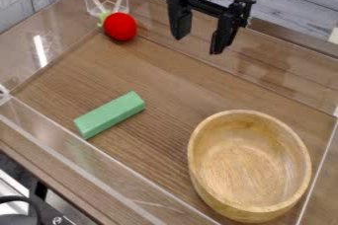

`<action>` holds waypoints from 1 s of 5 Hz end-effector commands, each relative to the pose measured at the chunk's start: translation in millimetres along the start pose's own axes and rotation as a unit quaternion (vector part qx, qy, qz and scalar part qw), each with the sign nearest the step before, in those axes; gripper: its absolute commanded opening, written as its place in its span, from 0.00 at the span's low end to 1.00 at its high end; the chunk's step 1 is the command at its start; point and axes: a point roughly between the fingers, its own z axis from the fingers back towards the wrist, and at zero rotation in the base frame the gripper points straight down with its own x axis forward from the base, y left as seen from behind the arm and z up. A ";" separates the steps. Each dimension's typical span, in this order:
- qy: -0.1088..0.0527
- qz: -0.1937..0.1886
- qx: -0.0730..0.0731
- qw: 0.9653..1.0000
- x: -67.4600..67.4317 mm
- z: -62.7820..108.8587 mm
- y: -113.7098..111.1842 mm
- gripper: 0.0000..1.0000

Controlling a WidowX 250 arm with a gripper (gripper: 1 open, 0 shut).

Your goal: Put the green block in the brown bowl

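Camera view shows you a round wooden bowl (248,164) at the desk's near edge, holding nothing; the smooth green block (110,114) lies outside. Your gripper (203,49) hangs wide open.

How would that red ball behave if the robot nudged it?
The red ball would probably roll, given its rounded shape, though the pale leaves beside it might get in the way on one side. Its fuzzy-looking, matte surface could also make it a bit slippery to grip.
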 end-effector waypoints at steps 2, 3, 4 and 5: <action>0.014 -0.053 0.001 0.999 -36.5 -26.7 18.9 1.00; 0.002 -0.076 0.006 0.997 -61.2 -36.6 43.1 1.00; -0.013 -0.091 0.011 0.996 -78.9 -43.2 64.1 1.00; -0.024 -0.095 0.014 0.995 -83.2 -52.9 77.7 1.00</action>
